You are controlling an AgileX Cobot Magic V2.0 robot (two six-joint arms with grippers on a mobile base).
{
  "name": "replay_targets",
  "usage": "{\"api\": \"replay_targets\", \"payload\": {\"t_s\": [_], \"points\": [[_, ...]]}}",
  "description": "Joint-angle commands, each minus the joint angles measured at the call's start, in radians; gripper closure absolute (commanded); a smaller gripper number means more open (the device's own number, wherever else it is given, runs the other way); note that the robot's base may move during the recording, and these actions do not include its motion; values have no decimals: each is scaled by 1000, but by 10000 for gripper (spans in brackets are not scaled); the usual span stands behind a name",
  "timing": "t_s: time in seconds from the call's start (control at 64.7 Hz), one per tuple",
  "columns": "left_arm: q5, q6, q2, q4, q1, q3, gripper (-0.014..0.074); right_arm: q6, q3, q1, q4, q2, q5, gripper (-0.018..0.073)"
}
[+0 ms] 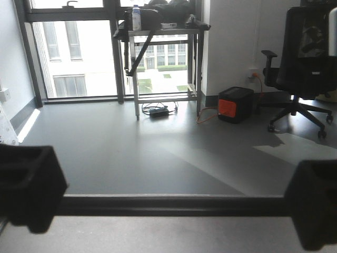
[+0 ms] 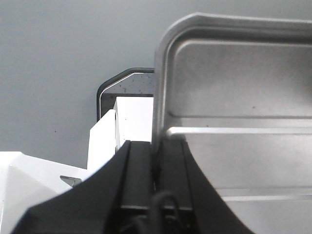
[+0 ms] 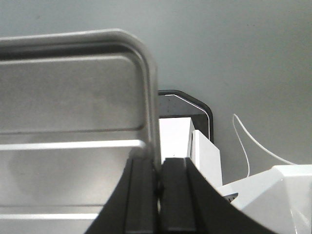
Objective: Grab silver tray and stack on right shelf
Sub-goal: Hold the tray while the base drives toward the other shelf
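The silver tray (image 2: 234, 97) is held up between both arms, with grey floor (image 1: 158, 153) behind it. The left hand (image 2: 157, 170) is clenched on its left rim and the right hand (image 3: 158, 180) on its right rim. Ahead across the floor stand a steel table (image 1: 163, 31) at the window, a black-and-orange box (image 1: 235, 104) and an office chair (image 1: 300, 68).
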Motion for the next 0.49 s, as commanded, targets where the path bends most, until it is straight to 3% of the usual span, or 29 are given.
{"api": "replay_targets", "payload": {"t_s": [0.0,0.479], "points": [[284,-1,-22,47,-1,-11,697,3,-13,-7,-48,-20,275,503],[284,-1,-22,47,-1,-11,697,3,-13,-7,-48,-20,275,503]]}}
